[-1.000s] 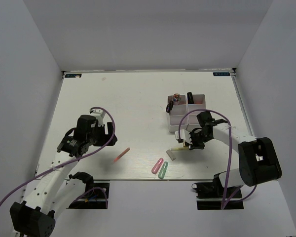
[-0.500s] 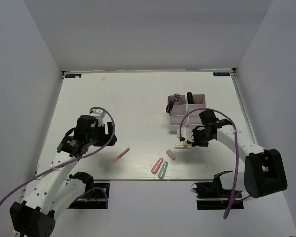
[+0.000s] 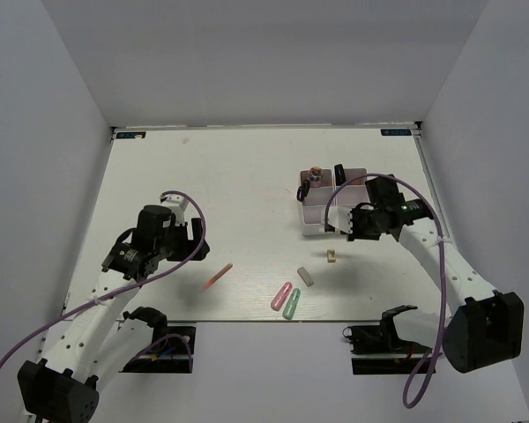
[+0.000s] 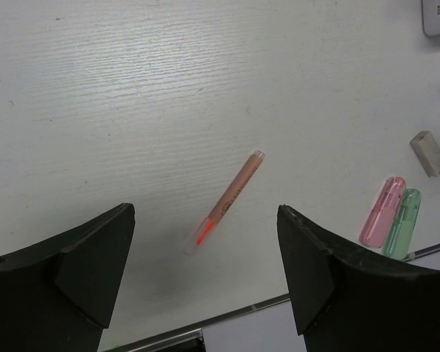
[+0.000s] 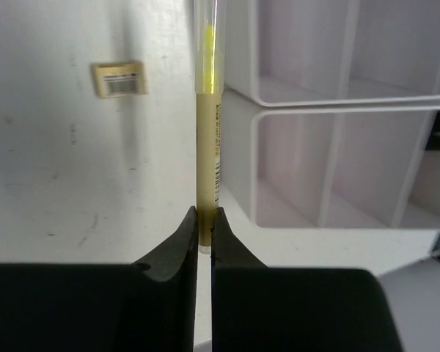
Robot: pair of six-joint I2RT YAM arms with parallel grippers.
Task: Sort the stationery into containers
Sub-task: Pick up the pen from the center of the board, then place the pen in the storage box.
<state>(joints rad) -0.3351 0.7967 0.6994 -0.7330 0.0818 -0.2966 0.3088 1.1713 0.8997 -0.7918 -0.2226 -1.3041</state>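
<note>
My right gripper (image 5: 204, 213) is shut on a thin pale yellow pen (image 5: 207, 110) and holds it at the near edge of the white divided trays (image 5: 308, 103). In the top view this gripper (image 3: 346, 225) is at the trays' (image 3: 322, 227) near side. My left gripper (image 4: 205, 271) is open and empty above a thin pink pen (image 4: 226, 202); in the top view the left gripper (image 3: 123, 262) is left of that pen (image 3: 217, 277). A grey eraser (image 3: 305, 276), a pink capsule (image 3: 281, 295) and a green capsule (image 3: 291, 303) lie near the front edge.
A small pale yellow block with a barcode (image 5: 119, 78) lies on the table in front of the trays, also in the top view (image 3: 331, 256). Dark items (image 3: 310, 183) stand in the trays' far compartments. White walls enclose the table on three sides.
My right gripper has moved away from the front edge and to the right, up to the trays, carrying the yellow pen. The small yellow block stays on the table. The left arm has not moved.
</note>
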